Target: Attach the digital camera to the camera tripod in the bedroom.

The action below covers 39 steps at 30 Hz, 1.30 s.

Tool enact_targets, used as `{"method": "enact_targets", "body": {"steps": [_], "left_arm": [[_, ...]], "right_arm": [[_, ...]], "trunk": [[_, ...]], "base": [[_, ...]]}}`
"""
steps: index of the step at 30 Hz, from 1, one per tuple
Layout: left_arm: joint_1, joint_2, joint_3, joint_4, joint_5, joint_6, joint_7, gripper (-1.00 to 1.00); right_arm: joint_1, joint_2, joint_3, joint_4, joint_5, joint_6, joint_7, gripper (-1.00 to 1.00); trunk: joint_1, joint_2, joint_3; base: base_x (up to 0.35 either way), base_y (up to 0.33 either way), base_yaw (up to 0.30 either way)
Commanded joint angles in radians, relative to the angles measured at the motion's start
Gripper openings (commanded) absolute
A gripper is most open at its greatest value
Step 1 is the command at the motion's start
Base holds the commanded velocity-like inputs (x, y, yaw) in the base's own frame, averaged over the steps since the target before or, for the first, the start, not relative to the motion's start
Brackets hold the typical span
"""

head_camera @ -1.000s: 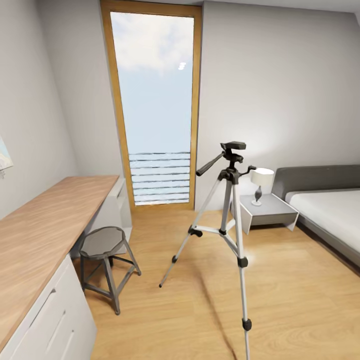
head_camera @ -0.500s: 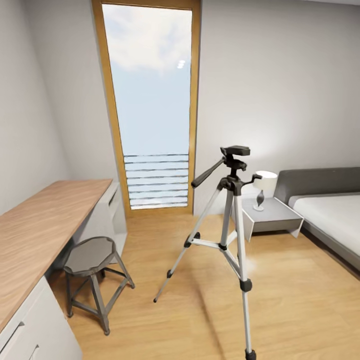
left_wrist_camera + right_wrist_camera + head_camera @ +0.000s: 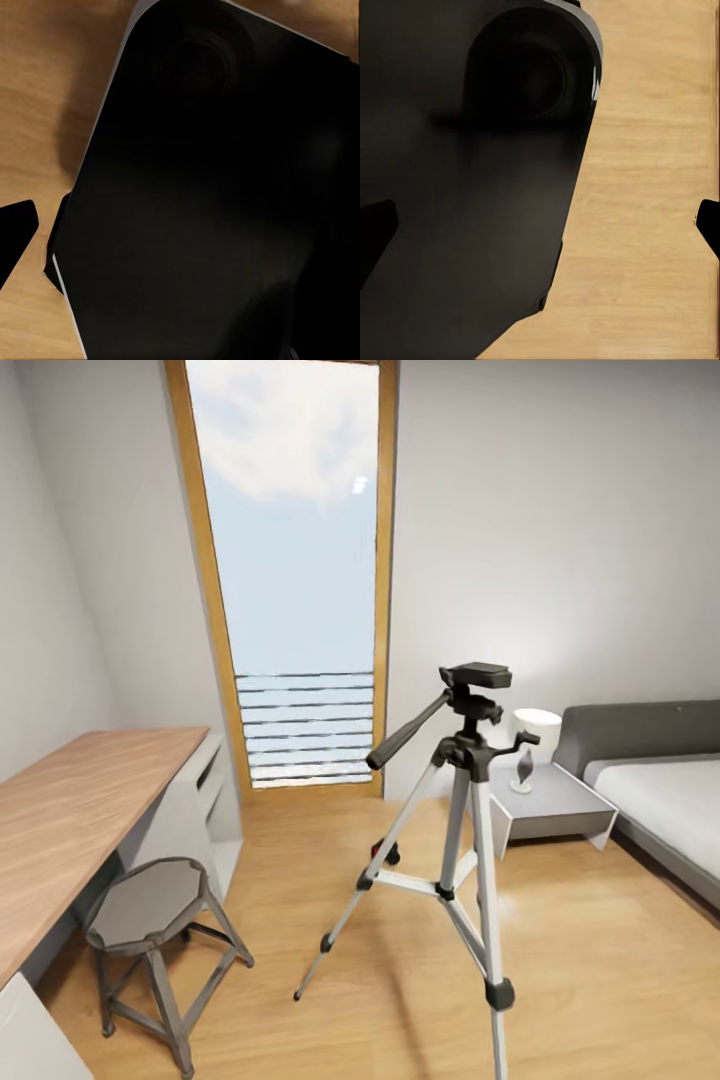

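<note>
**Tripod ahead, camera unseen, jaws unreadable**

The camera tripod [image 3: 462, 830] stands on the bedroom's wood floor [image 3: 600, 960] between the stool [image 3: 150, 950] and the bed [image 3: 670, 790], its near leg reaching toward you. Roll closer carelessly and your base could clip that leg and topple it. You have no digital camera in sight, and I cannot tell how either arm's jaws stand.

Tall window [image 3: 300, 560] with wooden frame standing in the far wall, slatted railing [image 3: 310, 725] showing across its lower part. Wooden surface [image 3: 70, 800] running along the left wall, grey stool [image 3: 150, 905] standing on the floor [image 3: 600, 980] beside it. White lamp [image 3: 533, 735] sitting on the grey nightstand [image 3: 550, 805], touching the bed [image 3: 665, 785] at right.
</note>
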<state>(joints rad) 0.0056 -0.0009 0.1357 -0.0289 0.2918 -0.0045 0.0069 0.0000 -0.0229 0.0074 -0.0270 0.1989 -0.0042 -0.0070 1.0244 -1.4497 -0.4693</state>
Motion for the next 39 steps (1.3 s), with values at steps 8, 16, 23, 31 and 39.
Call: {"method": "enact_targets", "body": {"steps": [8, 16, 23, 31, 39], "left_arm": [[0.000, 0.002, 0.007, -0.002, 0.000, -0.004, 0.001, 1.00], [0.000, 0.002, 0.009, -0.002, -0.001, -0.008, 0.001, 1.00], [0.000, 0.002, 0.009, -0.002, -0.002, -0.008, 0.001, 1.00], [0.000, 0.002, 0.008, -0.002, -0.002, -0.008, 0.001, 1.00], [0.000, 0.002, 0.009, -0.002, -0.002, -0.008, 0.001, 1.00]], "right_arm": [[0.000, 0.000, 0.000, -0.001, 0.007, 0.000, -0.001, 1.00], [0.001, -0.012, -0.002, -0.002, 0.009, -0.010, -0.002, 1.00], [0.001, -0.036, 0.011, 0.004, 0.015, -0.015, -0.009, 1.00], [0.000, -0.046, 0.014, 0.006, 0.017, -0.016, -0.010, 1.00], [0.000, -0.047, 0.015, 0.007, 0.015, -0.012, -0.010, 1.00]], "trunk": [[0.001, 0.000, -0.001], [0.001, 0.000, -0.001], [0.001, 0.000, -0.001], [0.001, 0.000, -0.001], [0.001, 0.000, 0.000]], "base": [[0.323, -0.035, 0.000], [0.000, 0.000, 0.000], [0.000, 0.000, 0.000], [0.000, 0.000, -0.001], [0.000, 0.000, -0.142]]}}
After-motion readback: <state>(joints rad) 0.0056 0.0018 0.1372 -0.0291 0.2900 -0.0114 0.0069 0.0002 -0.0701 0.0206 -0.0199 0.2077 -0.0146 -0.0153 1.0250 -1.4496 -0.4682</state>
